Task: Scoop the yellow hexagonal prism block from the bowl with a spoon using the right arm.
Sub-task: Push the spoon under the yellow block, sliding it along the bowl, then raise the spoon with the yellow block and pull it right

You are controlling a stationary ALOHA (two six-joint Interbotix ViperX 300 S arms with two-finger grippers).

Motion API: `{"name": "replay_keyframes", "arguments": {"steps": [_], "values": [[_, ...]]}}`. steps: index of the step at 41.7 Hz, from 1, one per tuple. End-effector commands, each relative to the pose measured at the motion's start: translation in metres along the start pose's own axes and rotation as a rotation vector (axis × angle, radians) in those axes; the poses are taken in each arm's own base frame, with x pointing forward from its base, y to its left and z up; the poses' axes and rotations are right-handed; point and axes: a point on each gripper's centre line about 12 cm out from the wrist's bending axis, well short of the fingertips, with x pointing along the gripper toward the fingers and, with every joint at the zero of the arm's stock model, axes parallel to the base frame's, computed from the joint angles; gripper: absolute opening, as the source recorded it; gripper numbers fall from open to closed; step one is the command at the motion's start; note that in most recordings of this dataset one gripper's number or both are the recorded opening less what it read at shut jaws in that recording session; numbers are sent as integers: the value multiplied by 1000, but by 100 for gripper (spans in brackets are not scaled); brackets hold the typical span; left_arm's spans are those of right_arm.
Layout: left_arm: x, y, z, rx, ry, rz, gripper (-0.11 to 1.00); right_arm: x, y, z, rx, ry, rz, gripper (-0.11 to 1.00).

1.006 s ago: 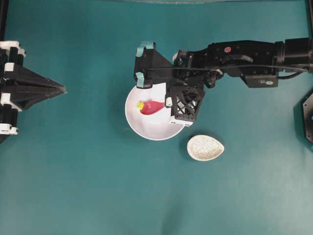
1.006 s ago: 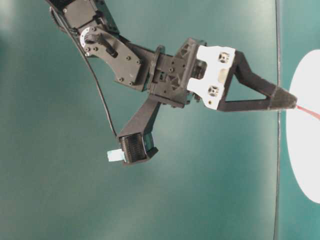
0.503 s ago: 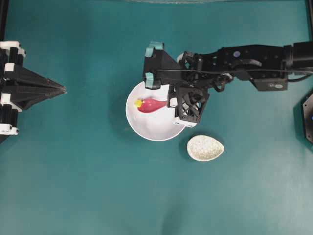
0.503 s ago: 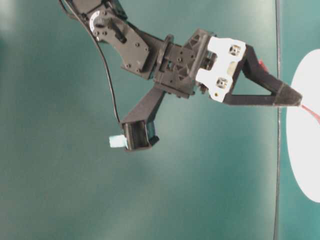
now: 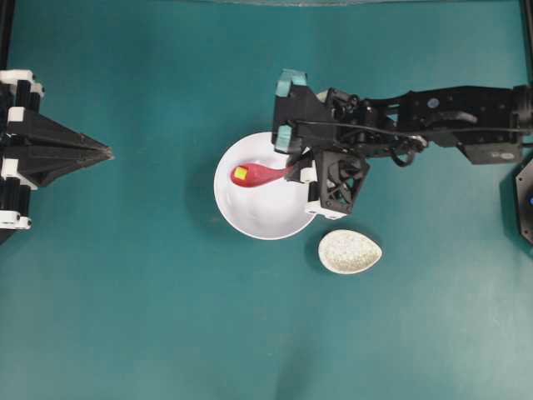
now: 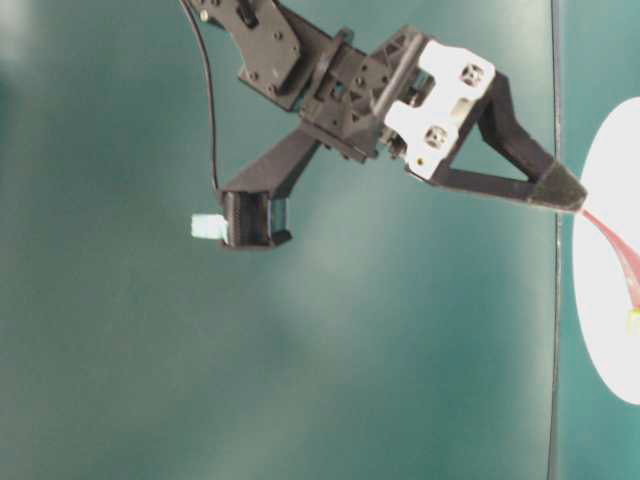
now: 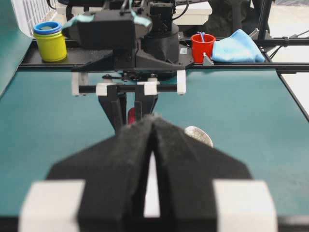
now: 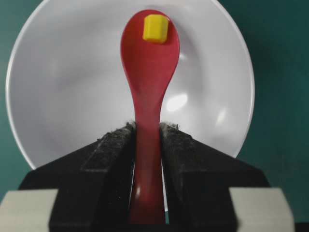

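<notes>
We are working over a plain teal table (image 5: 150, 317), with a shelf behind it holding a yellow cup (image 7: 50, 44), a red cup (image 7: 202, 46) and a blue cloth (image 7: 240, 47). The right arm (image 5: 433, 125) reaches across to the white bowl (image 5: 250, 217), its gripper (image 8: 147, 133) clamped on the handle of the red spoon (image 8: 148, 72). The left gripper (image 7: 151, 145) sits parked at the table's edge, its fingers together and holding nothing. A small speckled dish (image 5: 350, 252) lies just beside the bowl.

The yellow block (image 8: 155, 27) rests in the spoon's scoop, close to its far tip, above the bowl. By our judgement the scoop is nearly done, and the care now is to keep the spoon level, or tipped slightly back toward the handle, and lift slowly, since the block so near the tip could slide off.

We can read no brand, label or writing anywhere.
</notes>
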Motion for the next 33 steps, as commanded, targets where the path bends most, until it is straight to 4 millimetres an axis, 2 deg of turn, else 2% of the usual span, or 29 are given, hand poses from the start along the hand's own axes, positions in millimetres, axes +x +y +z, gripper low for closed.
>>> {"name": "replay_keyframes", "arguments": {"steps": [1,17,33], "values": [[3,0,10,3,-25,-1,0,-16,4,11,-11,-77,3,24],[3,0,9,3,-18,-1,0,-35,17,-7,-44,-246,10,24],[3,0,10,3,-22,-1,0,-67,17,-23,-102,-418,-5,24]]}}
